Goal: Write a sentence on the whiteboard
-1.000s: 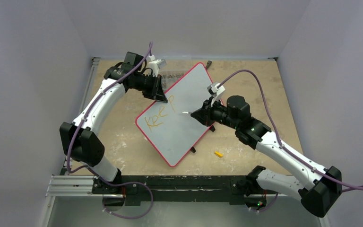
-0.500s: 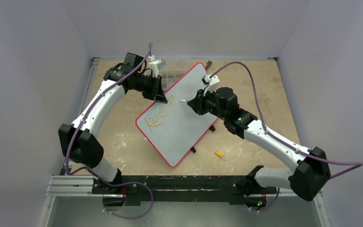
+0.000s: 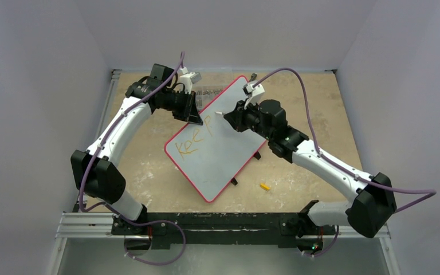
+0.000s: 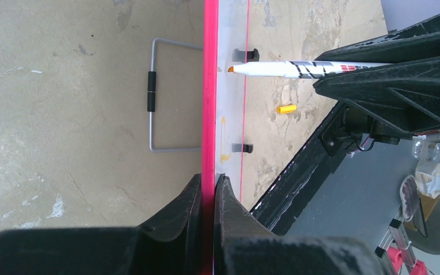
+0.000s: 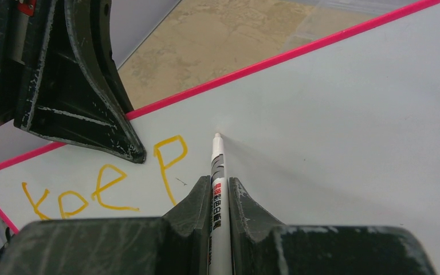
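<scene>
The whiteboard, pale with a red frame, lies tilted on the table. Orange lettering "Keep" runs along its left part and also shows in the right wrist view. My left gripper is shut on the board's red upper-left edge. My right gripper is shut on a white marker pen. Its tip stands just above the blank surface right of the "p". The pen also shows in the left wrist view, tip close to the board.
An orange pen cap lies on the table right of the board's lower corner, and shows in the left wrist view. A wire stand sits behind the board. Black feet jut from its lower right edge.
My right gripper has carried the pen up and left across the board, from its middle right to just right of the "p". The left gripper and board have stayed still.
</scene>
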Motion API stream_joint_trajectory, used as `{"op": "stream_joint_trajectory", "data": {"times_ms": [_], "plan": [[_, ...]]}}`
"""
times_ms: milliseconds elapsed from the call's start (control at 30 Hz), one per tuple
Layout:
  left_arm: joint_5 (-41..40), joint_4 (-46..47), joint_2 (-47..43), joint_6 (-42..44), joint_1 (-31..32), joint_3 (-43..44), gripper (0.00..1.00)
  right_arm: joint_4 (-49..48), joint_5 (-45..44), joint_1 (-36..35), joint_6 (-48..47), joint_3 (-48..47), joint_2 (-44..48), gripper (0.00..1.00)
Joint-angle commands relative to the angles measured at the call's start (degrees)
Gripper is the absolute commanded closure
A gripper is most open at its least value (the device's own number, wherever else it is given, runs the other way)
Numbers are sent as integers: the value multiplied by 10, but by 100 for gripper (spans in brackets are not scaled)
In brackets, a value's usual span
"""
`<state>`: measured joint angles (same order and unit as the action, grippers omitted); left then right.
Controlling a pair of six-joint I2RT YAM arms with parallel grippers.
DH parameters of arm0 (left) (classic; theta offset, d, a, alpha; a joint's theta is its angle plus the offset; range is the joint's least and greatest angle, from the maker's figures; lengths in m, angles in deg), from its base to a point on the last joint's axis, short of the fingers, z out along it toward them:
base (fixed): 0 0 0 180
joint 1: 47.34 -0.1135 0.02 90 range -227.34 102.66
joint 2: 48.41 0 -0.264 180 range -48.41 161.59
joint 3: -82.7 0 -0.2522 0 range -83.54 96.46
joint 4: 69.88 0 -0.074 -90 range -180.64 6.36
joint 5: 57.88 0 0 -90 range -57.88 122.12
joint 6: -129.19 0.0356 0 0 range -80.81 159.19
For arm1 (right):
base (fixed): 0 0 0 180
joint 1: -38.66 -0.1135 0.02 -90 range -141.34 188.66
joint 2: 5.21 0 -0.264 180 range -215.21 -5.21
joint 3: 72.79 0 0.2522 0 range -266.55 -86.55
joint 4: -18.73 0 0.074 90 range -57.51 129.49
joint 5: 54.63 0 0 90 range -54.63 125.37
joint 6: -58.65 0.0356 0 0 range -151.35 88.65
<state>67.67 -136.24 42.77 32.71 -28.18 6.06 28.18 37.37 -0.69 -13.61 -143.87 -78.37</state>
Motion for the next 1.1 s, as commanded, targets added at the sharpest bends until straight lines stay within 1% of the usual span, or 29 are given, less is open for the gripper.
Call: {"op": "stream_joint_trajectory", "data": {"times_ms": [0, 467, 633, 1067], "plan": [[-92, 4, -13, 28, -1, -4, 100, -20, -15, 2, -5, -6, 2, 100], [-93, 4, -13, 28, -1, -3, 100, -9, -2, 2, 9, 87, 51, 100], [-91, 4, -12, 28, -1, -4, 100, -7, 0, 2, 12, 74, 48, 100], [-88, 2, -12, 28, -1, -4, 100, 7, -18, 2, 7, -20, -8, 100]]}}
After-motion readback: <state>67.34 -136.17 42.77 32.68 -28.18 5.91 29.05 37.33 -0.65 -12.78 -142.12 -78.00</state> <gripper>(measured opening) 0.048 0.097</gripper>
